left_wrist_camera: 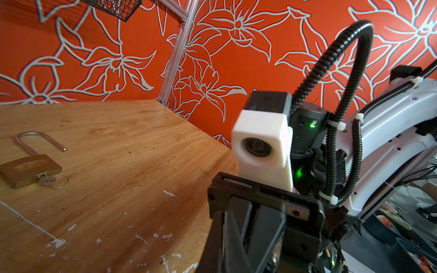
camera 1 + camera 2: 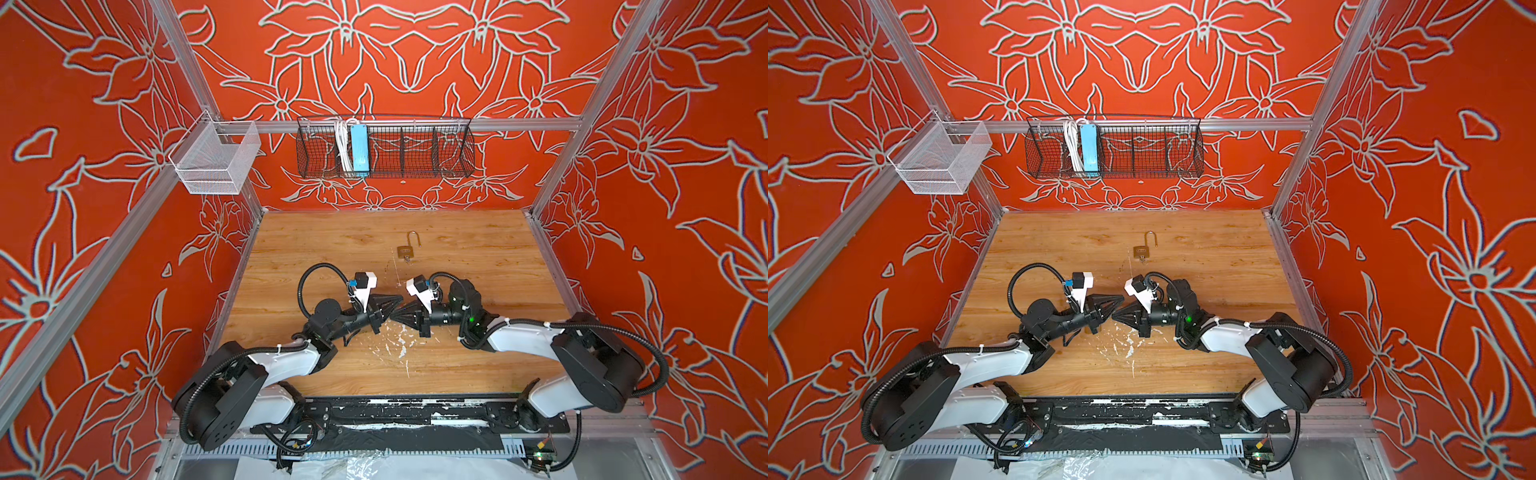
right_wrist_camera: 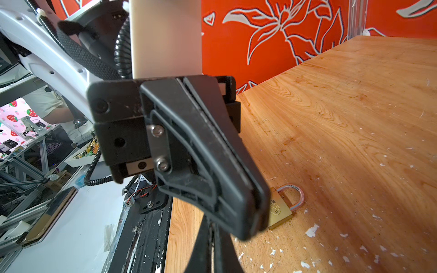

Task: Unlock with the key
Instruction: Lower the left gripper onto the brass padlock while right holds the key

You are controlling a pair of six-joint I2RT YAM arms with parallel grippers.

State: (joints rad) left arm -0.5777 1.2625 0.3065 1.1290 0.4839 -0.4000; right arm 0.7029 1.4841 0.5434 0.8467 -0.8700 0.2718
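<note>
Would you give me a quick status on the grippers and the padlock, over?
Left gripper shut, empty. Right gripper shut, empty. Padlock on table, shackle open, key inserted. Nothing in the way.

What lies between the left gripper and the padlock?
Just the key stuck in the padlock, then bare table up to the left gripper, in both top views.

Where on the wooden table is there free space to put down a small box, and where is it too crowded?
Free: the table between the padlock and the left wall, and likewise between it and the right wall. Also the front strip before the black rail. Crowded: the middle, where the left gripper and right gripper face each other closely.
</note>
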